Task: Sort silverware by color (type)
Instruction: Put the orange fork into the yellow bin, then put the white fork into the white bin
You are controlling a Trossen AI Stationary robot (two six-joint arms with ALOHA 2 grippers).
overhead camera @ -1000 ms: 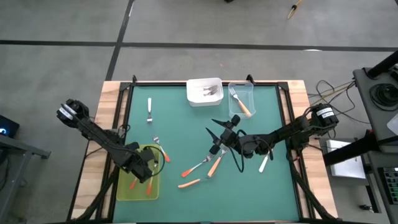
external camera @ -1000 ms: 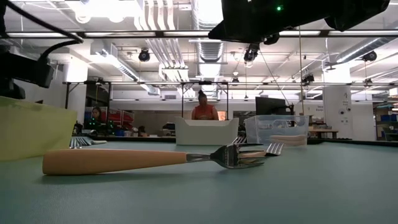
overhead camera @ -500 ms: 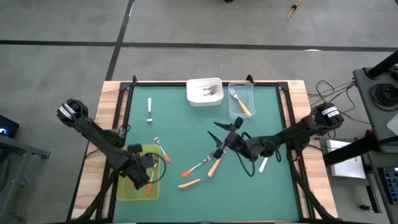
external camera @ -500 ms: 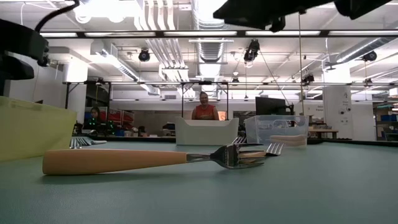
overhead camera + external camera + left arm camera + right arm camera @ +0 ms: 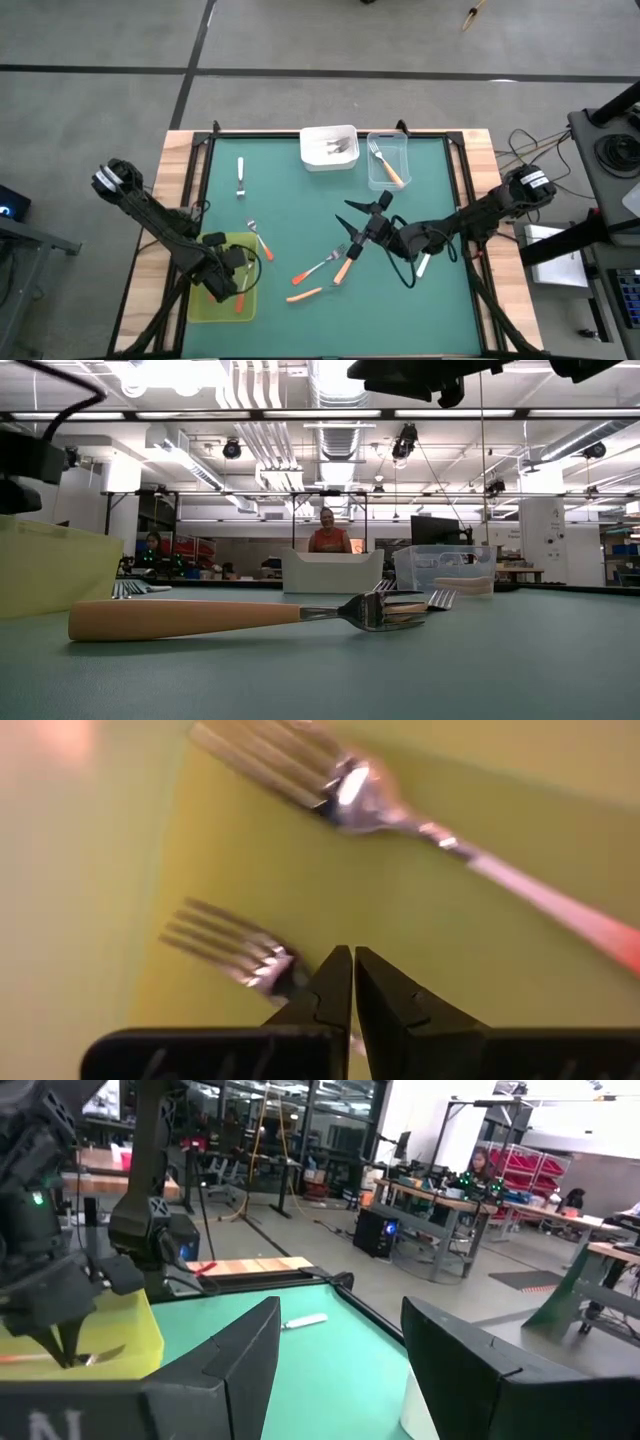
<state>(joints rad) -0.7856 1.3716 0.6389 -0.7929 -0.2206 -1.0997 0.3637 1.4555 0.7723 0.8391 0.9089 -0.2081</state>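
Since the earlier frame, my right arm has swung slightly toward 5 o'clock on the table, so my right claw (image 5: 362, 226) now sits a little nearer the loose forks at centre; my left arm has barely shifted.

Right claw: fingers partly open, holding nothing, poised above the green table (image 5: 300, 200) just at 1 o'clock of the light orange fork (image 5: 343, 270).

Left claw (image 5: 243, 268): fingers pressed together, tips lowered into the yellow-green tray (image 5: 205, 306) at the 7 o'clock corner of the table. From the left wrist, the closed tips (image 5: 352, 982) lie right beside the neck of a fork (image 5: 235, 950) on the tray floor; whether they touch it I cannot tell. A second fork with a red-orange handle (image 5: 480, 870) lies farther along the tray.

Silverware elsewhere: a red-orange fork (image 5: 311, 271) and another red-orange fork (image 5: 304, 294) near centre; a white fork (image 5: 240, 176) toward 10 o'clock; a white fork (image 5: 423, 264) under my right arm; forks in the white tray (image 5: 328, 146) and the clear tray (image 5: 389, 160) at 12 o'clock.
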